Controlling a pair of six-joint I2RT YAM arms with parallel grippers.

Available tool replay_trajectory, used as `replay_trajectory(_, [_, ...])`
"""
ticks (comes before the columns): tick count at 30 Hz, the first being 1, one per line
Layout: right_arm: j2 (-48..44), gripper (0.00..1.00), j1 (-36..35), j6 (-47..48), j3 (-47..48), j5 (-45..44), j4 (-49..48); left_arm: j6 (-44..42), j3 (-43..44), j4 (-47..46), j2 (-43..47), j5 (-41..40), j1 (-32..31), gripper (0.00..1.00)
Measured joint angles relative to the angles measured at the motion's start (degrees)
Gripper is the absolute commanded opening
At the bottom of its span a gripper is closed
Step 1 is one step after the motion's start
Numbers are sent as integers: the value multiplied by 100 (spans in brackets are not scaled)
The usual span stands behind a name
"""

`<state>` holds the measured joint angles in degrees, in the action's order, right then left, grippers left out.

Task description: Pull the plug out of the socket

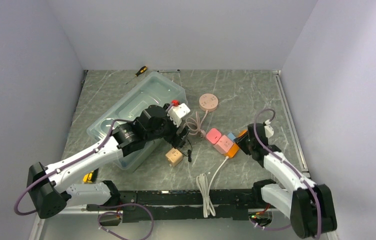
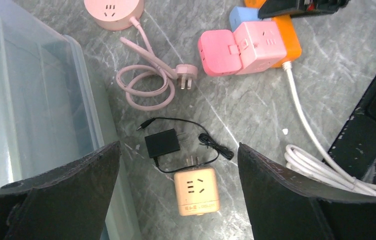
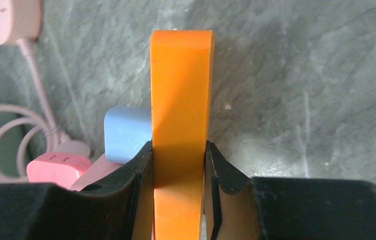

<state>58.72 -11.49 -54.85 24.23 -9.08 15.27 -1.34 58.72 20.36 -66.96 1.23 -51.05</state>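
Within right gripper (image 3: pixel 178 152), slim orange socket strip (image 3: pixel 181 80), edge-on

Even, diffuse overhead light; top view bright, walls (image 1: pixel 186 30) faintly bluish, only soft shadows on the tabletop (image 1: pixel 246 95). Soft sheen along the clear bin (image 1: pixel 146 95). Left wrist view crisp mid-frame; its jaws at the bottom corners dark and soft-edged. Right wrist view: orange block (image 3: pixel 182 75) brightly lit up top, shaded low between the jaws; tabletop behind mildly blurred.

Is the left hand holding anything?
No, the left hand is open, fingers spread wide, the beige cube socket lying untouched on the table.
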Motion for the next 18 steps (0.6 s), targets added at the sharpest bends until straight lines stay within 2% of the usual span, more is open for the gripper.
replay_trajectory(5, [-916, 0, 20, 140, -874, 636, -1014, 190, 0, -59, 122, 238, 35, 93])
replay_trajectory(8, [-1290, 0, 7, 446, -1143, 1097, -1674, 387, 0, -133, 136, 656, 210, 93])
replay_trajectory(13, [-1733, 0, -35, 1104, -1226, 1825, -2769, 610, -33, -304, 136, 1342, 601, 94])
replay_trajectory(18, [-1565, 0, -39, 1681, -1012, 2496, -3574, 704, -37, -424, 90, 2052, 699, 93])
